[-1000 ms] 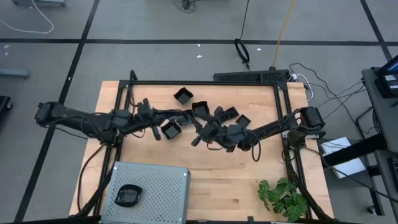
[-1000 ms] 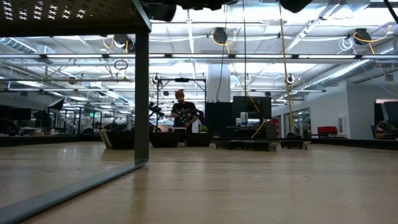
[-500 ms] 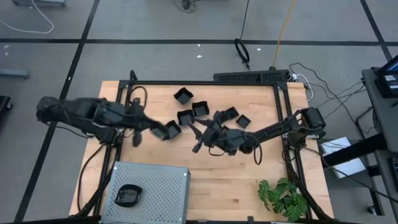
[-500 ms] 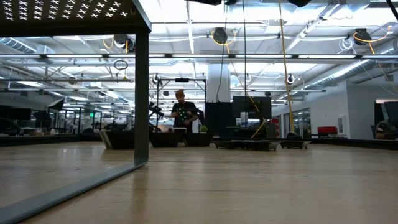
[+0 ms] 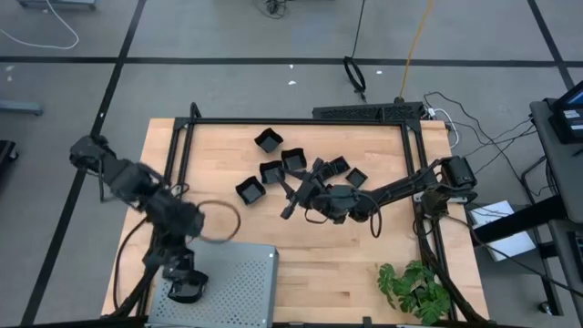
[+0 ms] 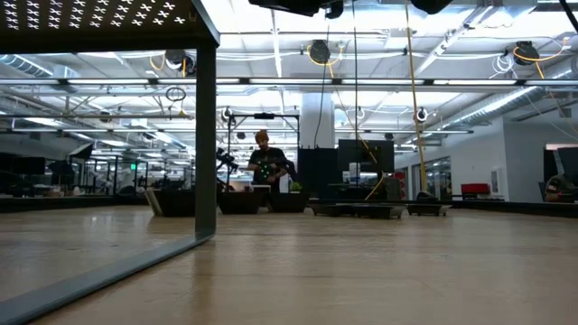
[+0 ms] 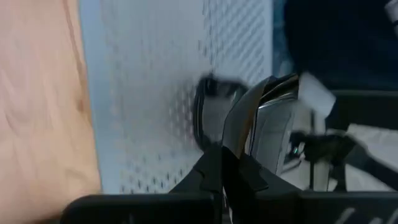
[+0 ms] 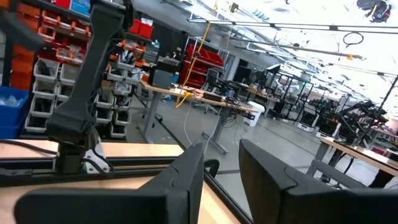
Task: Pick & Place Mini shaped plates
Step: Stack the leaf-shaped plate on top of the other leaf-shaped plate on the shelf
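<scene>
Several black mini shaped plates (image 5: pixel 271 171) lie on the wooden table's far middle. One more plate (image 7: pixel 208 112) lies on the grey perforated tray (image 5: pixel 237 282) at the near left. My left gripper (image 5: pixel 180 271) hangs over that tray, pointing down at a slant, and is shut on a glossy black plate (image 7: pixel 267 118). My right gripper (image 5: pixel 290 196) hovers beside the plates in the middle. Its fingers (image 8: pixel 186 171) stand apart and point slightly upward, with nothing showing between them. My left gripper pinches the glossy plate by its edge (image 7: pixel 245 134) between its two fingers. The fingers slant down from above. The plate sticks out past the fingertips, turned edge-on, over the tray and the plate lying there. Whether it touches either, I cannot tell.
A black rail frame (image 5: pixel 301 121) runs round the table's far half and sides. A green plant (image 5: pixel 414 287) stands at the near right corner. Bare wood lies between the tray and the plant.
My left gripper has swung from the plates in the middle of the table toward the near left edge and now hangs over the tray. It has tipped from nearly level to pointing down. The plates on the table have kept their places.
</scene>
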You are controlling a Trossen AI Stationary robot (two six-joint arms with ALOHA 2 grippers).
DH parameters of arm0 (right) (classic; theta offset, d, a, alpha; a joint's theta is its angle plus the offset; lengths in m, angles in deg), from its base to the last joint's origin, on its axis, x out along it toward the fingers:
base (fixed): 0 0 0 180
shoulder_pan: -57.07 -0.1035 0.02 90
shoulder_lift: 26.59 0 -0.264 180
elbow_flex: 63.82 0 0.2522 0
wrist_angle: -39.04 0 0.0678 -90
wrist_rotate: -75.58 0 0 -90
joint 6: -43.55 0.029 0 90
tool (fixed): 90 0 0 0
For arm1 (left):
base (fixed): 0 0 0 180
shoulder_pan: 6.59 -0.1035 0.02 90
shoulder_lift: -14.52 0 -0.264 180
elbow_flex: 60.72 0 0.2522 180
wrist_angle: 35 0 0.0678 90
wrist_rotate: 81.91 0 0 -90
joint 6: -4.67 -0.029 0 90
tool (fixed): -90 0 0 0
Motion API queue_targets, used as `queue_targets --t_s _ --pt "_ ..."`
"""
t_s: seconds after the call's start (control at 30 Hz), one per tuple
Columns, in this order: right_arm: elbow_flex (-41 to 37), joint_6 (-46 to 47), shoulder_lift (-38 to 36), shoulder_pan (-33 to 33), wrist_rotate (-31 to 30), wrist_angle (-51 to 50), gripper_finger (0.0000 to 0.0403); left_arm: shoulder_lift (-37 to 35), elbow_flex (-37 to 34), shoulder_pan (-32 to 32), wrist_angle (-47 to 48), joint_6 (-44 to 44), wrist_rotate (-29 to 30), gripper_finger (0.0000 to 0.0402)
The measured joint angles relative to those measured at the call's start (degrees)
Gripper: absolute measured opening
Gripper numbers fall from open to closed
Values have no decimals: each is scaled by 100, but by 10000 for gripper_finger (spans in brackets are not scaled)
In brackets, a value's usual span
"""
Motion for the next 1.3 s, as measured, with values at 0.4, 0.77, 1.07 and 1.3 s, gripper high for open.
queue_targets --t_s 0.4,0.77,1.07,1.3 --pt "0 -26 0 -13 8 -6 89 320 -610 1089 -316 890 619 7" --pt "0 -42 0 -13 9 -6 89 329 -1378 969 -928 1048 80 9" --pt "0 -42 0 -11 9 -8 89 329 -1378 969 -1136 993 104 27" --pt "0 -44 0 -12 9 -9 89 326 -1378 969 -1126 875 41 35"
